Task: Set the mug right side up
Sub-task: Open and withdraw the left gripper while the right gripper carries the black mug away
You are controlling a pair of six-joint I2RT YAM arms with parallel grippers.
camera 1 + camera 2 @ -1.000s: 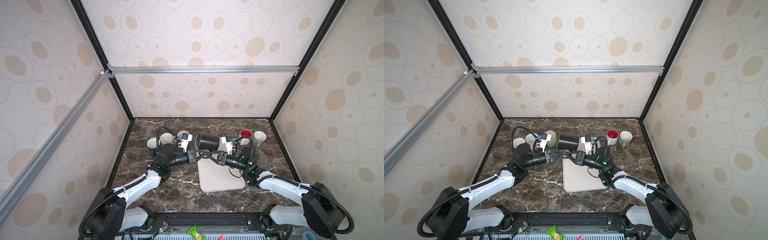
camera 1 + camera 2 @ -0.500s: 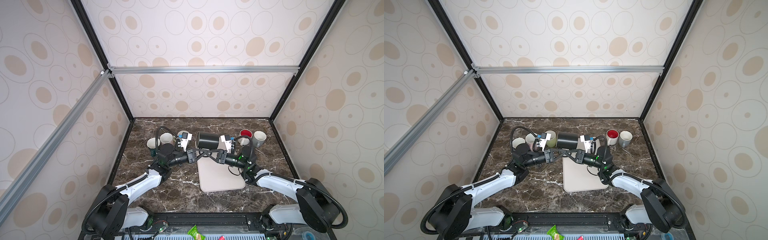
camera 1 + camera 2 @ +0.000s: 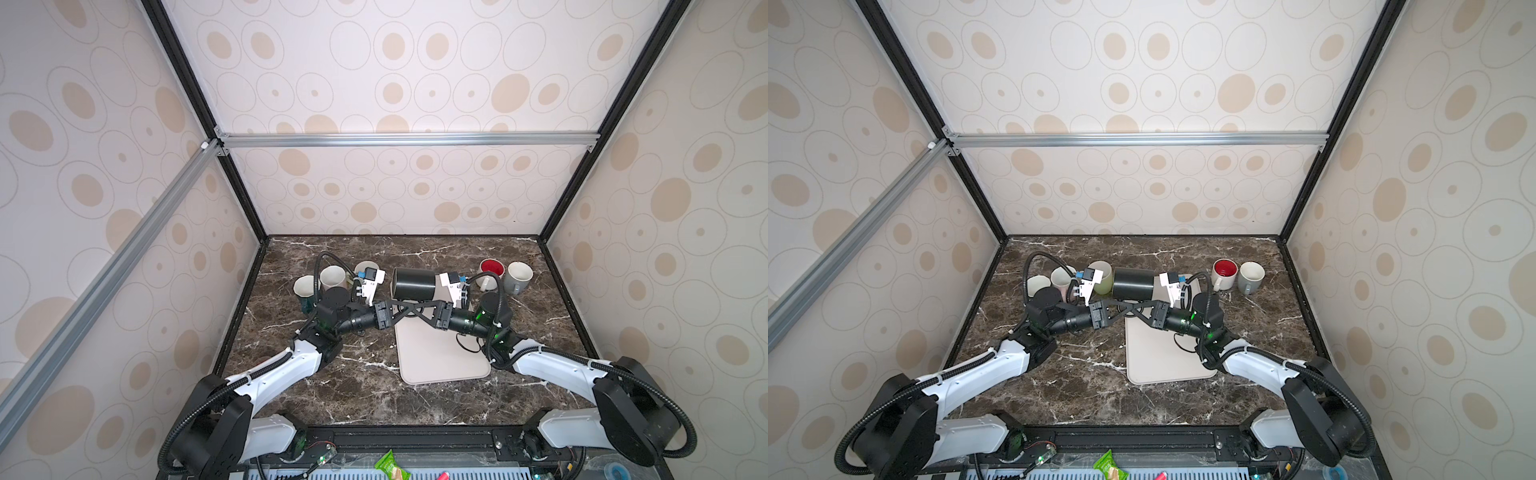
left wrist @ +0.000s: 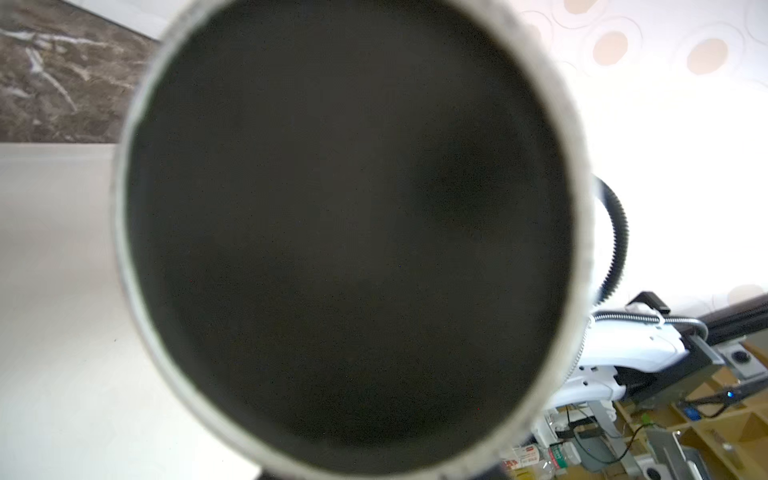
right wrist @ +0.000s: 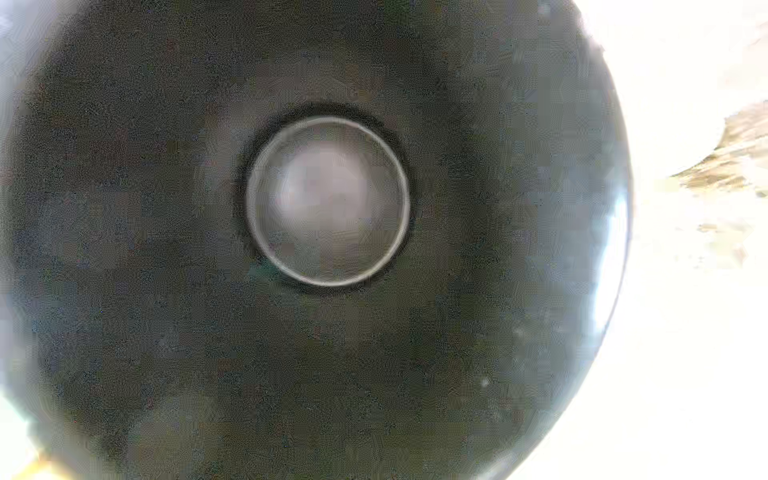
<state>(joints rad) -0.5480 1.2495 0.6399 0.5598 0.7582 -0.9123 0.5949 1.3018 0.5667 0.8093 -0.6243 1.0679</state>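
Black mug (image 3: 413, 284) lies sideways above left pincer (image 3: 403, 310) and right pincer (image 3: 417, 309), tips meeting beneath; whether left, right or both grip it cannot be told. One should clamp firmly before the other releases.

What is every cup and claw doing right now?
black mug: on its side, mouth facing left arm
left claw: by mug, open or shut unclear
right claw: by mug, nearly shut, gripping it or not unclear
red-inside mug: upright
grey mug: upright
leftmost mug: upright
second mug: upright
green mug: upright
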